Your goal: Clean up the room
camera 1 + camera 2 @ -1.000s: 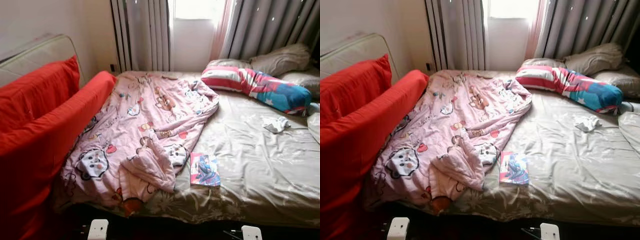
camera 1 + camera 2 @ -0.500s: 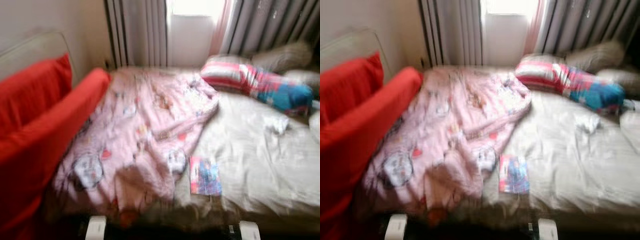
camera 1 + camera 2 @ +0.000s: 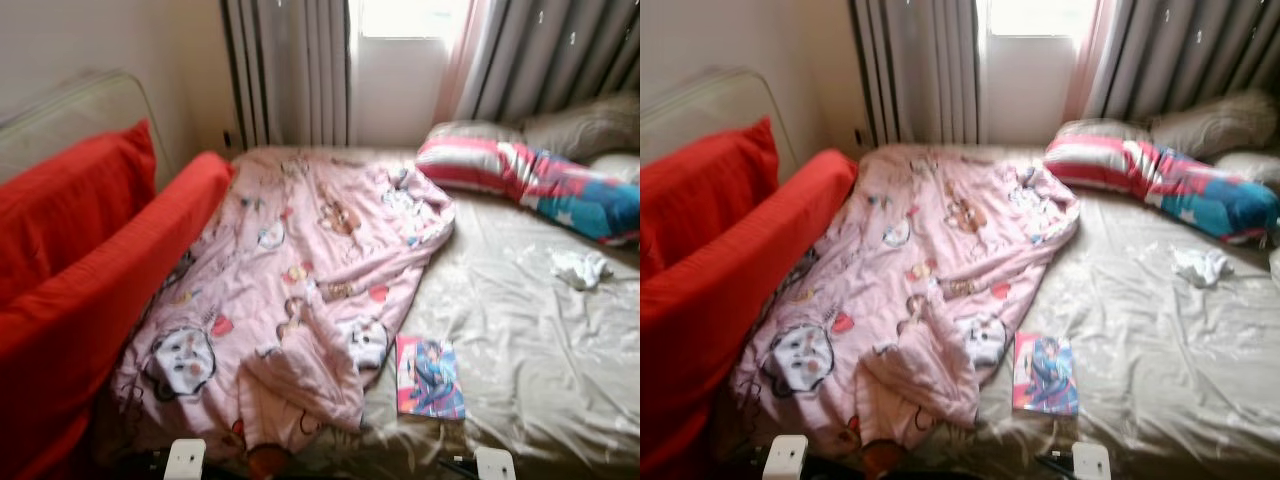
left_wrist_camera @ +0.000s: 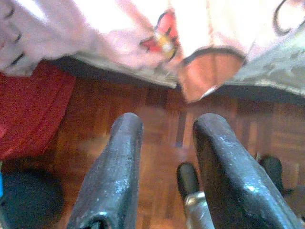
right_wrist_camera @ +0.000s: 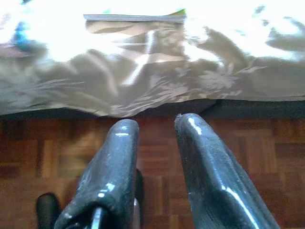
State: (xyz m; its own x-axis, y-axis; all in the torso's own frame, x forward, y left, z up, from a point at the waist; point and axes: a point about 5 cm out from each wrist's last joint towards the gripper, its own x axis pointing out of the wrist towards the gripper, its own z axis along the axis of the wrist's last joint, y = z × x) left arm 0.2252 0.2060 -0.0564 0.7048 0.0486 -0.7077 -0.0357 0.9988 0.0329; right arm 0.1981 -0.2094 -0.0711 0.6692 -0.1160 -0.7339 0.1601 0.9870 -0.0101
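Observation:
A bed in a beige sheet (image 3: 520, 320) carries a crumpled pink cartoon blanket (image 3: 300, 270) on its left half. A colourful book (image 3: 430, 376) lies near the front edge, beside the blanket. Farther right sits a small crumpled white cloth (image 3: 580, 267). A red, white and blue bolster (image 3: 530, 180) lies at the head. My left gripper (image 4: 169, 121) hangs open below the blanket's hem (image 4: 200, 71), over the wooden floor. My right gripper (image 5: 155, 123) is open too, low in front of the sheet's edge (image 5: 143, 86), with the book's edge (image 5: 133, 17) above.
Large red cushions (image 3: 90, 270) lean along the bed's left side against a pale mattress (image 3: 70, 120). Beige pillows (image 3: 585, 125) sit at the back right under grey curtains (image 3: 290, 70) and a bright window. Parquet floor (image 5: 47, 148) runs in front of the bed.
The whole picture has shifted down and to the right and sharpened after a blur, so the camera moved. Nothing on the bed has moved.

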